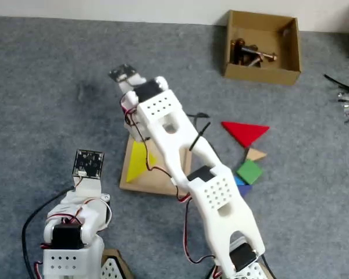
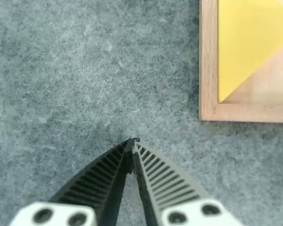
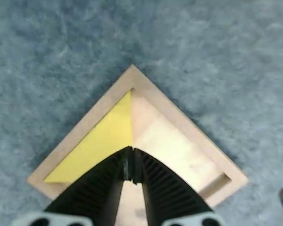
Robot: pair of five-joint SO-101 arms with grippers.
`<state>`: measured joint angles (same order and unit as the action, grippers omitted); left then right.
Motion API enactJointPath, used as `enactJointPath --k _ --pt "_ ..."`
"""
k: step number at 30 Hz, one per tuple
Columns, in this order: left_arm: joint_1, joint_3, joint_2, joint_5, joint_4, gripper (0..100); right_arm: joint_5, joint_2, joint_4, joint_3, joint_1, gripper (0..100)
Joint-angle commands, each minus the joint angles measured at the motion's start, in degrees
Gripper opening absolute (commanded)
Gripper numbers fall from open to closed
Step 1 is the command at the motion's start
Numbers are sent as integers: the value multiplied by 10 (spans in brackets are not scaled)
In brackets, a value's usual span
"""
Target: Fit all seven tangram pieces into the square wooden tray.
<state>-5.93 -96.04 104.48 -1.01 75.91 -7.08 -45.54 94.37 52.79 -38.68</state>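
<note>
**Right gripper** [image 3: 132, 149]: jaws pressed together with nothing between them. The tip hangs over the wooden tray [image 3: 188, 131], at the inner edge of the yellow triangle [image 3: 99, 146] that lies seated along one side. The rest of the tray floor that can be seen is bare wood.

**Left gripper** [image 2: 133, 141]: jaws likewise closed and empty. It is poised over the grey felt, just off a corner of the tray.

**Task items:** In the high view the tray [image 1: 134, 185] sits mid-table, partly under the right arm. Five loose pieces lie on the felt to one side of it:
- the red triangle [image 1: 244, 132], farthest out
- the tan triangle [image 1: 256, 154], small, next to the red one
- the green square [image 1: 249, 171], beside the tan triangle
- a blue piece [image 1: 241, 183], tucked against the arm and partly hidden
- a purple piece, beside the blue one

These five are near one another and well apart from the tray.

**Handling assessment:** The pieces appear to be painted wood. They are judged light, rigid and not fragile, with smooth faces that may slip. They lie flat, so the hold should be across two opposite edges with the jaws spread first. The green square offers parallel sides and looks the easiest to take. The triangles are better taken across a leg and the long side than at a point.

**Other:** A cardboard box [image 1: 262, 74] of oddments stands at the far edge of the table.
</note>
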Motion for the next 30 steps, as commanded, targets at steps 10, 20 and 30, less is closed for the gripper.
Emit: enactJointPath --k 10,20,30 --pt "7 -10 6 1 2 5 -5 13 66 143 77 5" --pt "7 -10 6 1 2 5 -4 100 68 111 158 5" --pt "7 -10 6 1 2 5 -42 290 65 -142 273 5"
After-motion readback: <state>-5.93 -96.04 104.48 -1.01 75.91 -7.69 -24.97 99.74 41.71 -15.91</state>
